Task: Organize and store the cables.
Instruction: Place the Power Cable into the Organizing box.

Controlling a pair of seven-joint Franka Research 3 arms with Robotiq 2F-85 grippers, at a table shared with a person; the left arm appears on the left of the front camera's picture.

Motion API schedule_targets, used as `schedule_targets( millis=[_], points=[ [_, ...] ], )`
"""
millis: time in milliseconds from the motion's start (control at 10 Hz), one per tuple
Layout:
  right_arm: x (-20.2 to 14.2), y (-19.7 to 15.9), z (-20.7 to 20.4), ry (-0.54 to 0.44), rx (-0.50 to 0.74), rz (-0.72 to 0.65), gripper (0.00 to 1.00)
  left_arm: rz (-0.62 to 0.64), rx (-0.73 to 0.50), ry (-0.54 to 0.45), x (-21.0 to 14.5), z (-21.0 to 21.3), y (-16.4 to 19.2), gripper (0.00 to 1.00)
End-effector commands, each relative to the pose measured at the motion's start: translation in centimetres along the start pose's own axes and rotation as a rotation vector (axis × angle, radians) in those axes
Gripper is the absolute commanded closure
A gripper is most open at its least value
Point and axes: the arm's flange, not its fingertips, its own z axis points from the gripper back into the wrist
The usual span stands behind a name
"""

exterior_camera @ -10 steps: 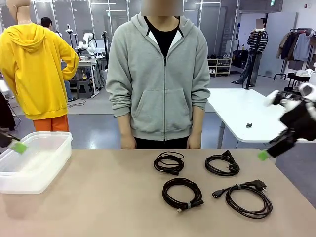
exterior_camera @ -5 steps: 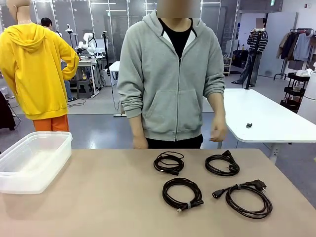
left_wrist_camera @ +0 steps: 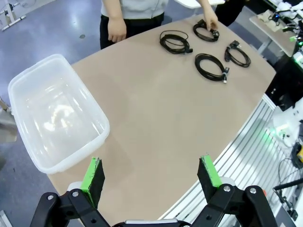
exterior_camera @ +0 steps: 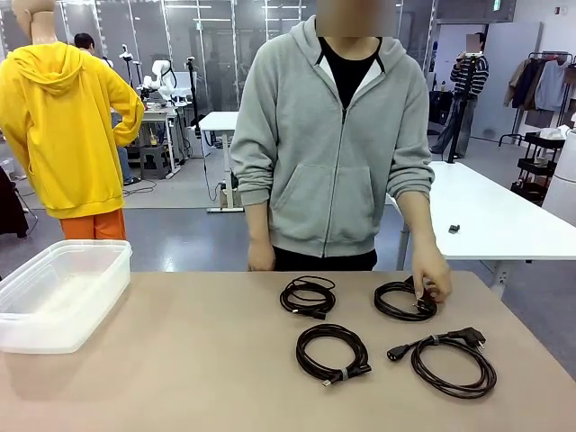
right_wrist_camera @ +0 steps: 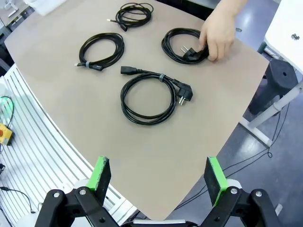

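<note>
Several black coiled cables lie on the tan table's right half: a far-left coil (exterior_camera: 308,296), a far-right coil (exterior_camera: 403,300), a near-left coil (exterior_camera: 332,353) and a near-right coil (exterior_camera: 452,358). The person's hand (exterior_camera: 432,283) rests on the far-right coil's plug. In the left wrist view my left gripper (left_wrist_camera: 150,172) hangs open and empty, high over the table's near edge, with the cables (left_wrist_camera: 211,66) far ahead. My right gripper (right_wrist_camera: 157,174) is open and empty too, high above the table corner, nearest a tied coil (right_wrist_camera: 149,97). The hand (right_wrist_camera: 218,33) covers part of a coil (right_wrist_camera: 182,45).
A clear plastic container (exterior_camera: 54,333) stands empty at the table's left end, and its wall (left_wrist_camera: 100,124) lies below and ahead of my left gripper. The person in a grey hoodie (exterior_camera: 337,144) stands at the far side. A white table (exterior_camera: 486,216) is behind on the right.
Both grippers have left the front view's edges. The person has stepped to the right and lowered a hand onto the far-right coil's plug. The cables have stayed where they were.
</note>
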Motion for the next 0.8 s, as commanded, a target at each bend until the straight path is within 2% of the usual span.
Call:
schedule_targets(
  millis=[0, 700],
  points=[
    [-0.01, 0.08, 0.23, 0.005, -0.007, 0.011, 0.00, -0.007, 0.003, -0.005, -0.06, 0.33, -0.13, 0.00],
    [-0.01, 0.08, 0.23, 0.005, -0.007, 0.011, 0.00, -0.007, 0.003, -0.005, -0.06, 0.33, -0.13, 0.00]
  ],
)
